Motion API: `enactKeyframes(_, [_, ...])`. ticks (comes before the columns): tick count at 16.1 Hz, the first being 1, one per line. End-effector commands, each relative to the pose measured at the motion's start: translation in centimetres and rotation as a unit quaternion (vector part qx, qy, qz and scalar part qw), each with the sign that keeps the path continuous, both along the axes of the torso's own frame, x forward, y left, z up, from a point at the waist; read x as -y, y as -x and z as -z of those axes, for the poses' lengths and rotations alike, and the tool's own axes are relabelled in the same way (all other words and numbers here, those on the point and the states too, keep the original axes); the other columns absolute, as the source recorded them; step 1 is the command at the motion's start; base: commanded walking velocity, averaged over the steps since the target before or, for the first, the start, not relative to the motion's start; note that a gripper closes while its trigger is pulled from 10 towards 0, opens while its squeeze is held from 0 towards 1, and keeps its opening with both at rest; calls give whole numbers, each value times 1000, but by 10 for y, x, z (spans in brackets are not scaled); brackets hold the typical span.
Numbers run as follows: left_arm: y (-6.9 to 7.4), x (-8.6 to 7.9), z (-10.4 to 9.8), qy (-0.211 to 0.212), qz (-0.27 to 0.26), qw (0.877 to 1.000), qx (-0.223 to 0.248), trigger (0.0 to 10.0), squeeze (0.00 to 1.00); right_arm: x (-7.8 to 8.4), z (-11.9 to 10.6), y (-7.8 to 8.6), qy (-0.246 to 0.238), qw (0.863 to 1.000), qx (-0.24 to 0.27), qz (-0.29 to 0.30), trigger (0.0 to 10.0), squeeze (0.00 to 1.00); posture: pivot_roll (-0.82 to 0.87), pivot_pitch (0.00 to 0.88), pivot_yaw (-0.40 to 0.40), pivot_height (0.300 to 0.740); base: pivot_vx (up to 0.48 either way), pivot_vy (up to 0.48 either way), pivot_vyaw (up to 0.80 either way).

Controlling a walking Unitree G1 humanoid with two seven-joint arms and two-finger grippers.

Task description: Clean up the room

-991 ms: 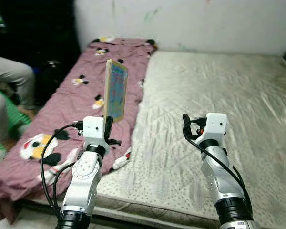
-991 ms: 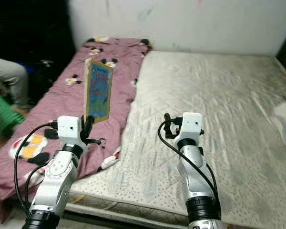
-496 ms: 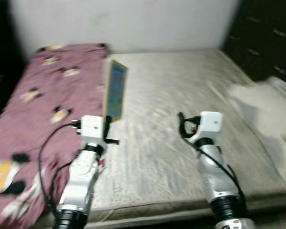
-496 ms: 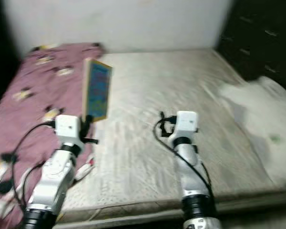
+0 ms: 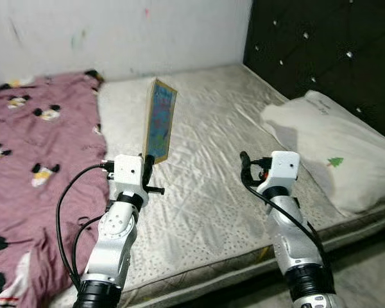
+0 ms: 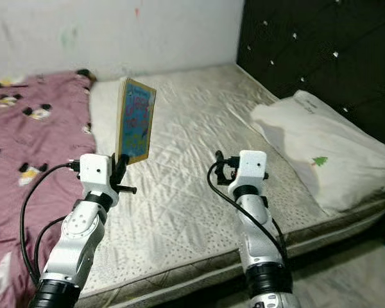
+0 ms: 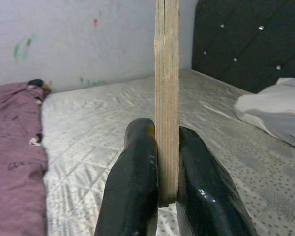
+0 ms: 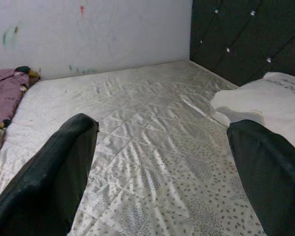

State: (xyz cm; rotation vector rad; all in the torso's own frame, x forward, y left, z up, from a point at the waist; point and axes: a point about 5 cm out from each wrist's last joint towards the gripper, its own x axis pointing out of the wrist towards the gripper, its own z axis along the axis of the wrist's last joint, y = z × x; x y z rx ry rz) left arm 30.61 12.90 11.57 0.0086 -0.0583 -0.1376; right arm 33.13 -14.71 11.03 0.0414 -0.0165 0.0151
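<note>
A thin, colourful picture book was gripped upright, its long axis vertical, by the left end effector; the right end effector was held open over the bare quilted mattress.

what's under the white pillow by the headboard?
The white pillow lies on the quilted mattress, against the dark tufted headboard. Around it only bare mattress shows. Whatever sits directly beneath it is covered, so that cannot be told.
</note>
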Motion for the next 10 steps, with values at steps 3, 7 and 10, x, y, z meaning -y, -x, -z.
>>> enactKeyframes(3, [0,-2,-10,1,-5,1000,28,10000,0,-9,-5,-1,22,999,16,-29,10000,0,-36,0,36,740,0,-251,431])
enactKeyframes(7, [0,-1,-9,3,-6,1000,28,10000,0,-8,-4,-1,18,999,15,-28,10000,0,-40,0,34,740,0,-253,336])
enactKeyframes(10, [0,0,-9,4,-6,1000,26,10000,0,-7,-4,-1,20,999,14,-26,10000,0,-42,0,33,740,0,-252,0])
